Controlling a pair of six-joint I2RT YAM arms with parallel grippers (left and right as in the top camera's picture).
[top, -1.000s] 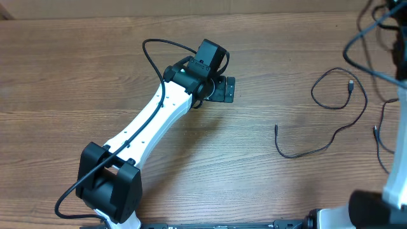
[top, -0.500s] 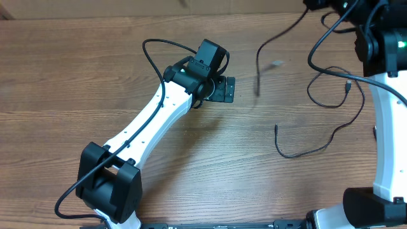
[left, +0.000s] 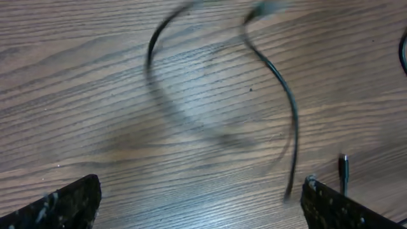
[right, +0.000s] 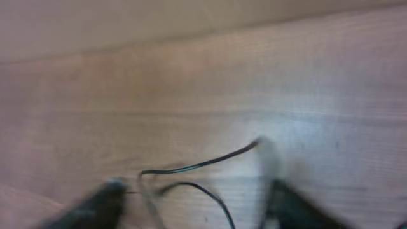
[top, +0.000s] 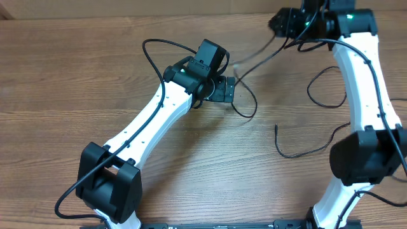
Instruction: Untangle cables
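One thin black cable (top: 245,107) hangs blurred in the air beside my left gripper (top: 224,89), its upper strand running up toward my right gripper (top: 281,23). In the left wrist view this cable (left: 283,89) curves across the wood ahead of the left gripper (left: 200,207), whose jaws stand wide apart and empty. In the blurred right wrist view the right gripper (right: 193,191) has its fingers apart, with the cable (right: 197,166) loose between them. A second cable (top: 305,151) lies on the table at the right, looping up behind the right arm.
The left arm (top: 152,127) crosses the table diagonally with its thick black wire (top: 151,51) arching above it. The right arm (top: 362,83) stands along the right side, its own wires (top: 321,39) hanging near the top. A cardboard wall (top: 127,6) borders the far edge.
The right arm has swung in from the right to the top middle, dragging a cable leftward. Its jaws have gone from shut to apart, and the cable now drops beside the left gripper, which has stayed put.
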